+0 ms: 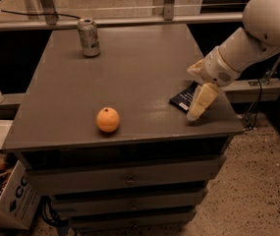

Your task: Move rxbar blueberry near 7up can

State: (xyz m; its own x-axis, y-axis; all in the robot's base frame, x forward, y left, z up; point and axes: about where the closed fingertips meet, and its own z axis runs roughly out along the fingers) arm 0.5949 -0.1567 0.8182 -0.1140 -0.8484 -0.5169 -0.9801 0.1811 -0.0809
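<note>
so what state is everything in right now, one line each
rxbar blueberry: lying flat near the table's right edge, partly hidden by the gripper
7up can: upright at the far left of the table, apart from the bar
orange: resting near the front edge, nothing touching it
gripper: low over the bar's right end
drawers: shut

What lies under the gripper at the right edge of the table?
The rxbar blueberry lies flat there on the table; only its left part shows, the gripper covers the rest.
</note>
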